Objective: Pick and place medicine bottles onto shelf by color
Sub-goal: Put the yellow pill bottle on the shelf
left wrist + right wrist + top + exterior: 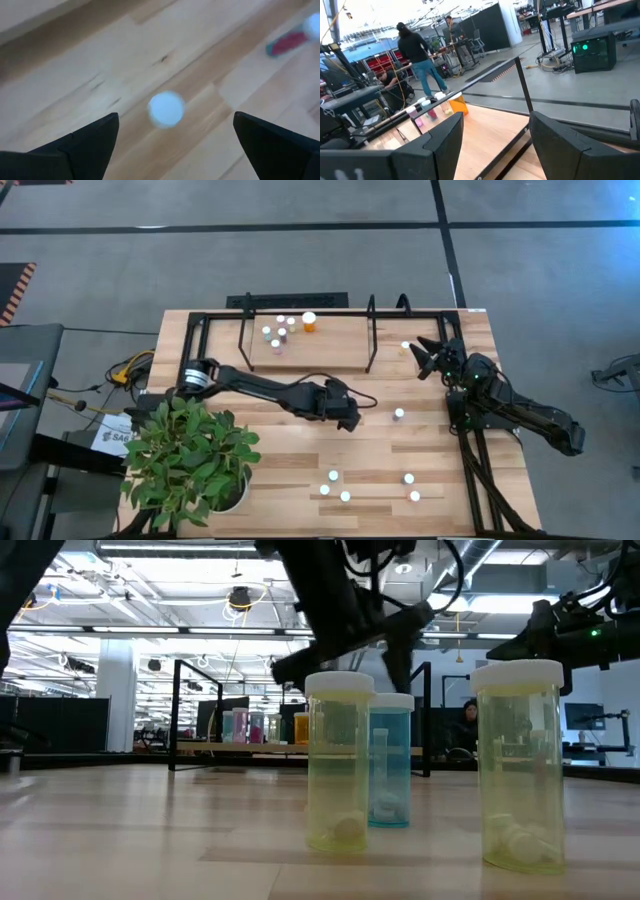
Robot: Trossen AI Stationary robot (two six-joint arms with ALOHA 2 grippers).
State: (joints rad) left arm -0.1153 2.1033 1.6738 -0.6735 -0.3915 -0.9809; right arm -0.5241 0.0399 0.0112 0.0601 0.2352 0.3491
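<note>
The shelf [340,340] stands along the table's far edge. Several bottles [280,332] and one larger orange bottle [309,322] stand on its board. My left gripper [356,420] is open over mid-table. Its wrist view shows a pale-capped bottle [166,109], which stands on the table [398,414] just right of the gripper, untouched. My right gripper [422,355] is open and empty at the shelf's right end, next to a single bottle [405,345]. Its wrist view shows the orange bottle [457,106] on the shelf.
Several loose bottles stand near the table's near edge [333,476] [411,487]; the low view shows two yellowish bottles [338,760] [518,765] and a teal one [388,760]. A potted plant [190,455] fills the near left corner. People stand in the room beyond [420,55].
</note>
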